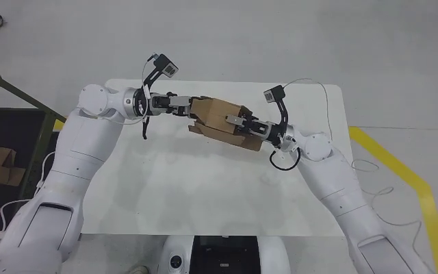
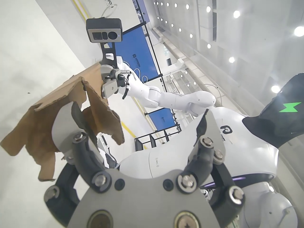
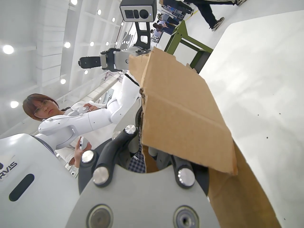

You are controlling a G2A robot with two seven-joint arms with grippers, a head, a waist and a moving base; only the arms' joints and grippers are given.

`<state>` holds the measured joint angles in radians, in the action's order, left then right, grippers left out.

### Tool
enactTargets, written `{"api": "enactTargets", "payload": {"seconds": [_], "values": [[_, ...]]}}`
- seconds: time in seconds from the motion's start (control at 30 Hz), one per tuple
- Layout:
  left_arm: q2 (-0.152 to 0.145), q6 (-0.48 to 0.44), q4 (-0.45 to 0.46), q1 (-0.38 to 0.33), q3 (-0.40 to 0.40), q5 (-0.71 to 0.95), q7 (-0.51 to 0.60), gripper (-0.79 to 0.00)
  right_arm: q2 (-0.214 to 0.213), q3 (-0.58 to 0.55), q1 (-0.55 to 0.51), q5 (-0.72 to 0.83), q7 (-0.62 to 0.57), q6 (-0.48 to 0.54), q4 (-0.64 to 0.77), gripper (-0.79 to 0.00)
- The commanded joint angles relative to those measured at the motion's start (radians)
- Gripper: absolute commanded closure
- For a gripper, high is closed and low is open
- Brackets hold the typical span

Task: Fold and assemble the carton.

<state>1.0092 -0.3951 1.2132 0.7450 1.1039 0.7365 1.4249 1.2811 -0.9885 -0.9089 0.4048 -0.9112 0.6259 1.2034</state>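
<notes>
A white bench stands on a pale grey floor marked with a yellow line. A green metal frame sits beside it. Round ceiling lights glow overhead; blue panels line the far wall.

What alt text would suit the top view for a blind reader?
A partly folded brown cardboard carton hangs above a white table, between the left gripper at one end and the right gripper at the other.

White arms, black cables — silver screws
</notes>
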Motion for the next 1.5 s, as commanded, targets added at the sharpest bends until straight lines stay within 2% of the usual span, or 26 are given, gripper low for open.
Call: {"api": "enactTargets", "payload": {"seconds": [0.0, 0.3, 0.87, 1.1, 1.47], "values": [[-0.001, -0.001, -0.005, 0.003, 0.004, -0.004, -0.001, -0.785, 0.000, 0.001, -0.003, 0.000, -0.006, 0.000, 0.006, 0.000], [0.001, -0.008, -0.032, -0.008, 0.015, -0.009, -0.008, -0.785, 0.001, 0.022, -0.019, -0.013, -0.042, 0.001, 0.055, 0.000], [0.008, 0.012, -0.005, -0.015, -0.006, -0.040, 0.012, -0.785, 0.008, 0.051, -0.022, -0.029, -0.050, -0.006, 0.079, 0.000], [0.006, -0.003, -0.018, -0.005, 0.011, -0.042, -0.003, -0.785, 0.003, 0.017, -0.020, -0.025, -0.020, 0.005, 0.059, 0.000], [0.007, 0.005, 0.026, 0.033, 0.008, -0.041, 0.005, -0.785, 0.000, -0.018, -0.024, -0.033, 0.044, 0.006, 0.052, 0.000]]}}
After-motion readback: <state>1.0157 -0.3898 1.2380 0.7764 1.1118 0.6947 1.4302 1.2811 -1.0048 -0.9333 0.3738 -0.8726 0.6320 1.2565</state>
